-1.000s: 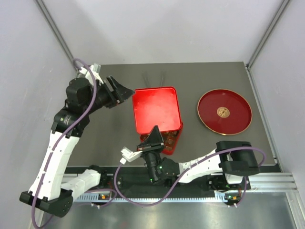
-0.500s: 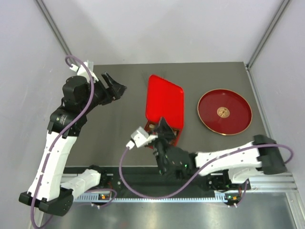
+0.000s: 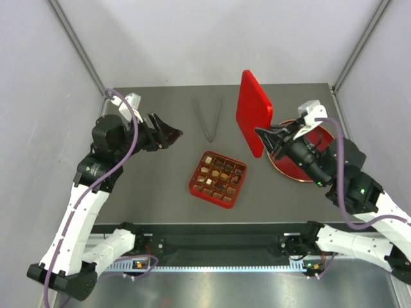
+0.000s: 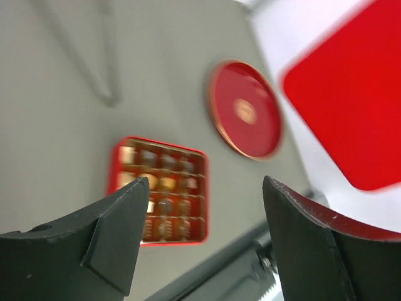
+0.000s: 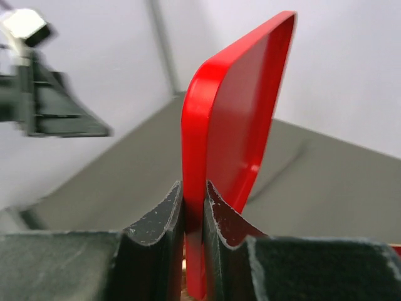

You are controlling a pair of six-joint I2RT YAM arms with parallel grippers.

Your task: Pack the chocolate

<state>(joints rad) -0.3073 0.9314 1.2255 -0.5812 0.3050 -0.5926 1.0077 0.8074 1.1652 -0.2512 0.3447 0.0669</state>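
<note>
Top view: chocolate (image 3: pixel 218 178) pieces in brown, tan and cream are sitting in the cells of the red tray (image 3: pixel 193 188), mid-table (image 3: pixel 154 183), uncovered. Right gripper (image 3: pixel 263 138) is pinching the red lid (image 3: pixel 252 112) by its lower edge and holding it upright in the air. The lid is behind and right of the tray, just beside the round dark-red plate (image 3: pixel 280 168). Left gripper (image 3: pixel 172 133) is hovering left of the tray, jaws spread wide, carrying nothing. Metal tongs (image 3: pixel 209 119) are lying at the back of the table, between the two grippers. Left wrist view, blurry: fingers (image 4: pixel 113 232) are gaping wide, with the tray and chocolate showing in the gap below them. Plate and lid are sitting to the right, tongs upper left. Right wrist view: both fingers (image 5: pixel 153 232) are clamping tight on the lid's edge. The lid is standing edge-on, and the left gripper is showing blurred at far left.
</note>
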